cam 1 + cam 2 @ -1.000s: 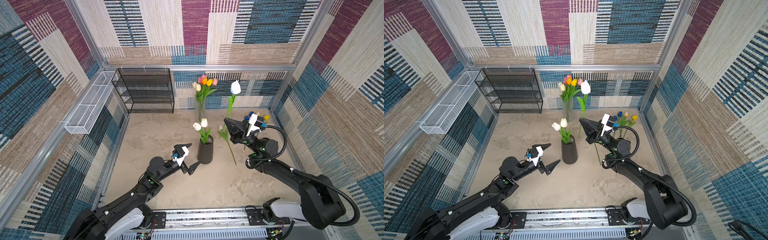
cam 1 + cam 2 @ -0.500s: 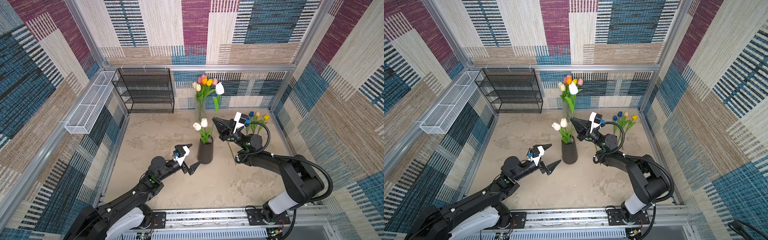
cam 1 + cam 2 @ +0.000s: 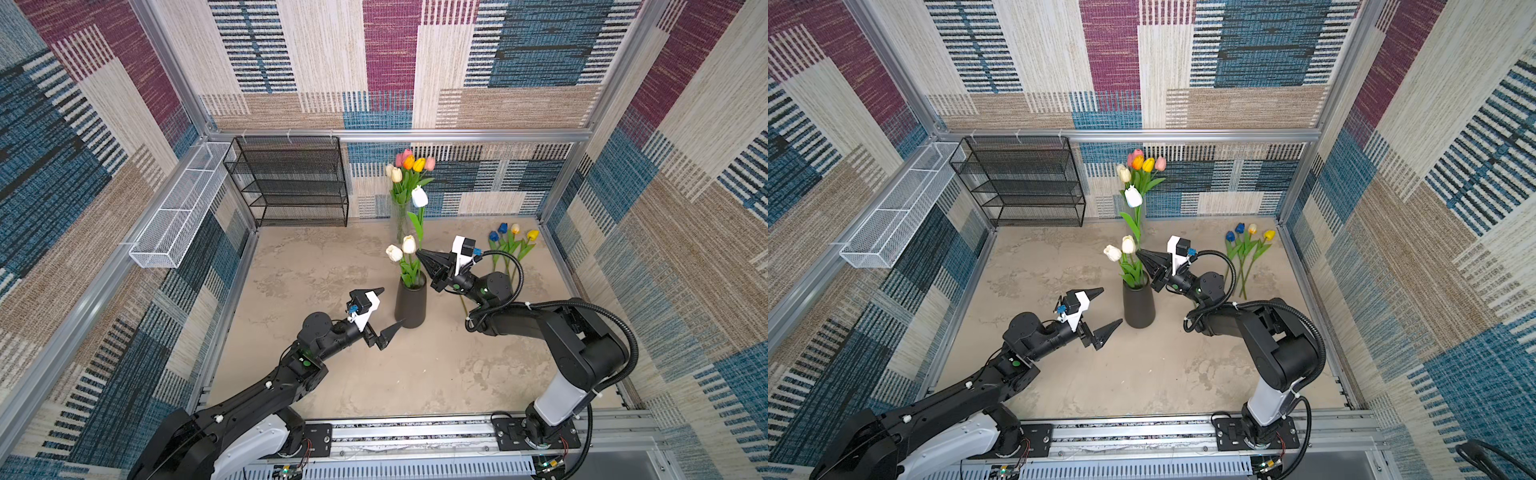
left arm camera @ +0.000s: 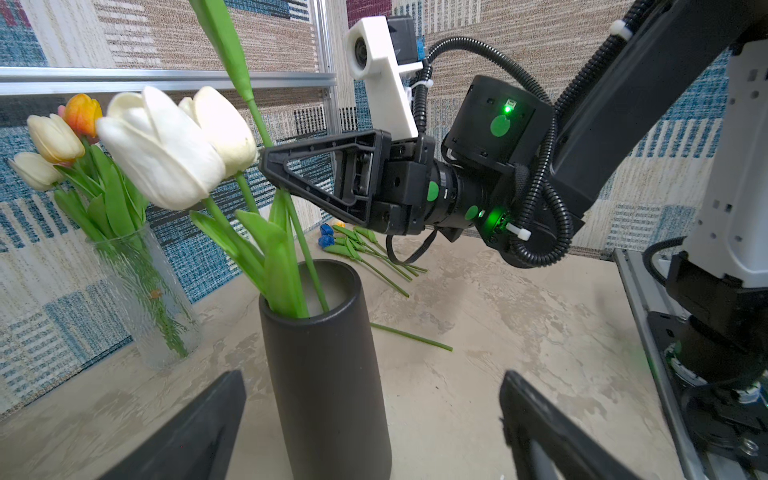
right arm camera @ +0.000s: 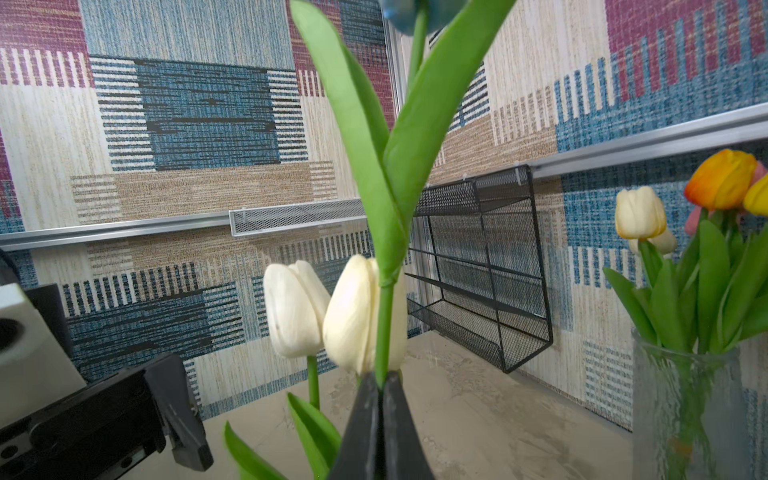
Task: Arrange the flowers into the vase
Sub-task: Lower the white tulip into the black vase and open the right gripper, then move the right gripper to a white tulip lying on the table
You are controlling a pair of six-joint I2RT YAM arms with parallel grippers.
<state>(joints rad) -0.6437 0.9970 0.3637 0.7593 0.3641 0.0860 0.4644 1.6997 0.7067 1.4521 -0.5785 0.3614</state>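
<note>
Only the left wrist view showed the tulip stem (image 4: 307,255), pinched by the right gripper (image 4: 266,160), entering the black vase (image 4: 328,374); the left gripper (image 3: 390,306) gaped wide.

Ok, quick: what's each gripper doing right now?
Left gripper: open, holding nothing.
Right gripper: shut on the long-stemmed white artificial tulip.

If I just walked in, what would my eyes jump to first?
A tall white tulip, its stem pinched in the shut fingers of the right gripper, dips into the black vase mid-table beside two white tulips. Behind, a glass vase holds a bright pink, orange and yellow bunch; blue and yellow tulips lie at the back right.
</note>
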